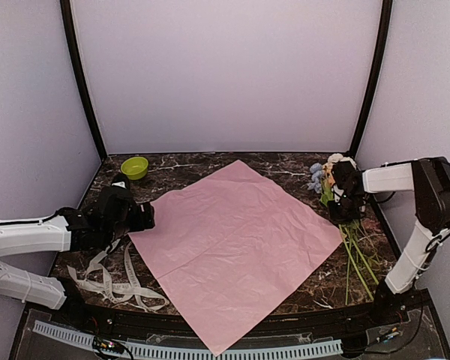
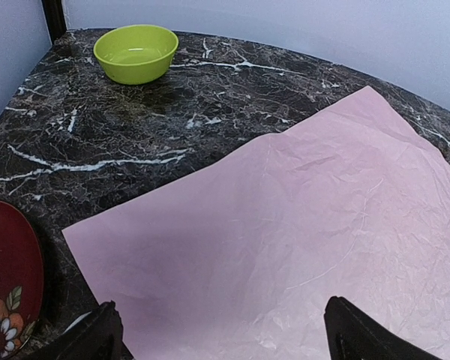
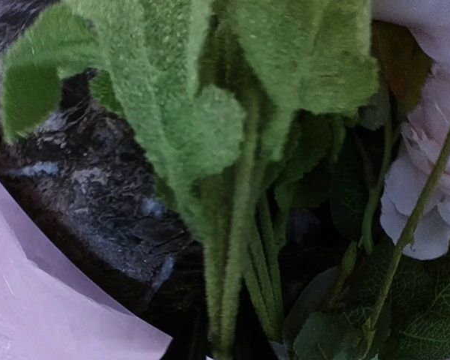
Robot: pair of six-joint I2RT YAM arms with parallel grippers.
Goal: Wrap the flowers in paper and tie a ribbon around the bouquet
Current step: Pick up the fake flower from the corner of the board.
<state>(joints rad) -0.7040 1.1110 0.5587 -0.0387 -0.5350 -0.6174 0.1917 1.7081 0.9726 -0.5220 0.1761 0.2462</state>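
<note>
Fuzzy green stems of the artificial flower bunch fill my right wrist view, so the right gripper is down on them; it is closing on them. Bunch lies just off the right corner of the large pale pink paper sheet, long axis near-to-far, blooms far. Left gripper, spread wide and empty, is at the sheet's left corner, well apart. Right arm is nearer, and the carry goes leftward.

Marble table bears paper, flowers, ribbon, green bowl.
</note>
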